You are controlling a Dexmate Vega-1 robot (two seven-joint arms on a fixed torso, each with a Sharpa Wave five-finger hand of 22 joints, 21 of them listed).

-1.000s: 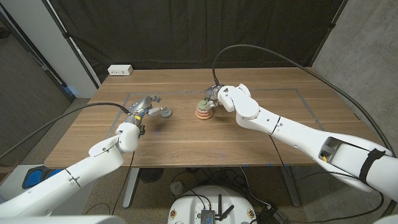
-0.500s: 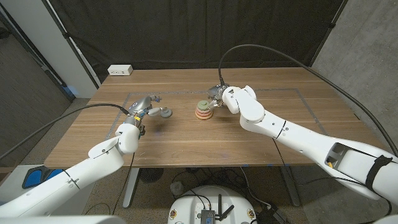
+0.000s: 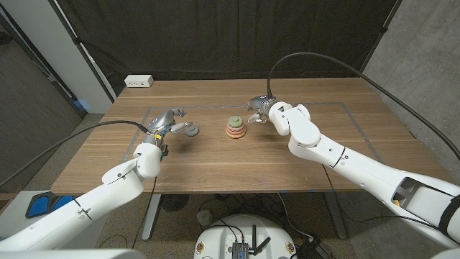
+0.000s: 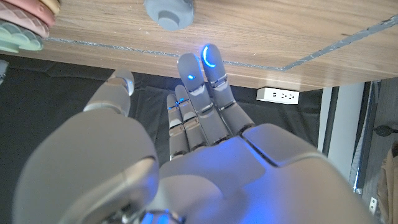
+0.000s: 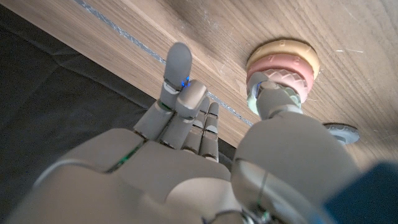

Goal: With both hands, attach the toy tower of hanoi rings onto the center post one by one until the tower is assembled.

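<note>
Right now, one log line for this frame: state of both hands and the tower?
left hand: open, beside gray piece | right hand: open, just right of ring stack, not touching | stack: green ring on top | gray piece: on table

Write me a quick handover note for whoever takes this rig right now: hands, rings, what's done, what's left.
Left hand: empty, fingers extended, next to the grey ring piece but not gripping it.
Right hand: empty, fingers apart, beside the tower and apart from it.
Tower: stands mid-table, stacked orange, two pink, then green on top.
Grey ring piece: loose on the table left of the tower, in front of the left hand.
Done: four rings stacked.
Left: pick up the grey piece, likely with the left hand, and seat it on the post. Whether the post tip is free on top, the views do not show clearly.
</note>
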